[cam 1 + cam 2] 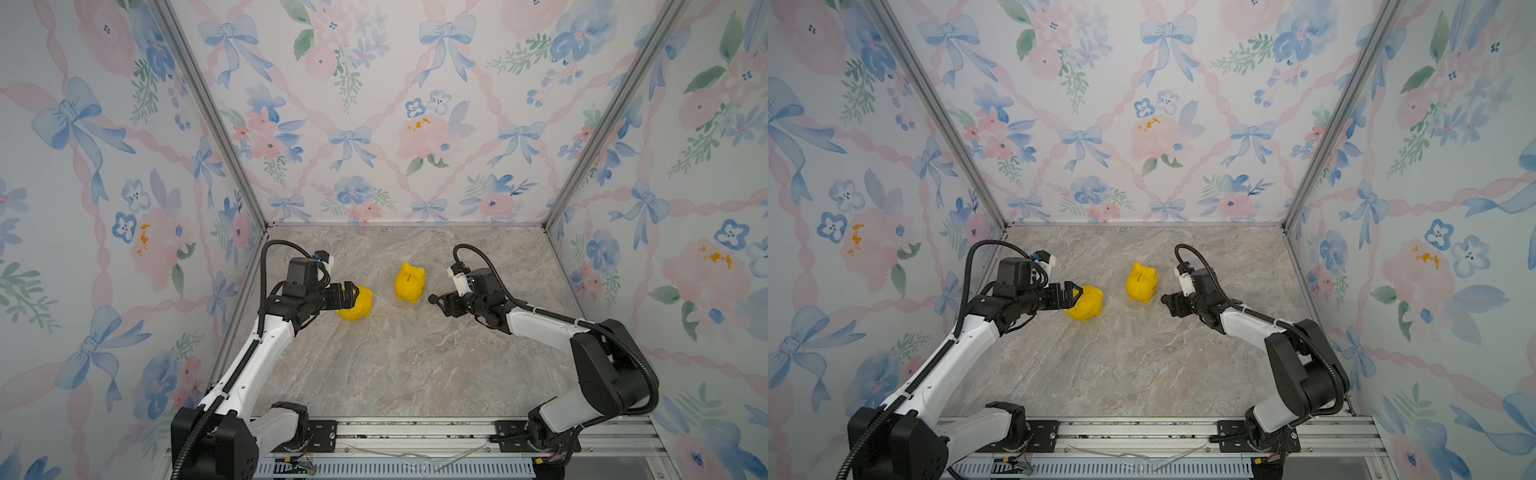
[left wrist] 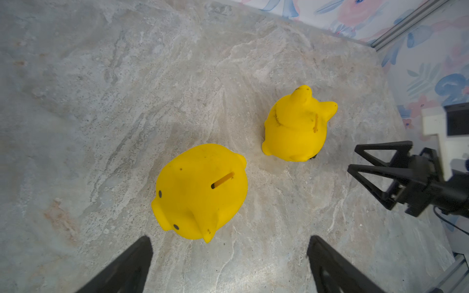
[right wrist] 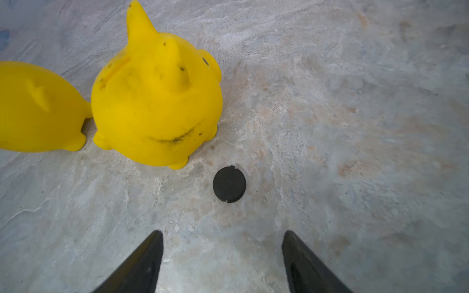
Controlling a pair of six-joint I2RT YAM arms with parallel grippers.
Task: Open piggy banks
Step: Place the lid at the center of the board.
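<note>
Two yellow piggy banks stand upright on the marble table. The left piggy bank has its coin slot facing up. My left gripper hovers at its near-left side, wide open, with nothing between the fingers. The right piggy bank stands a little farther back. A black round plug lies flat on the table beside its foot. My right gripper is open just short of the plug, not touching it.
Floral walls with metal corner posts close in the table on three sides. The arm bases sit on an aluminium rail along the front edge. Bare marble tabletop lies between the pigs and the rail.
</note>
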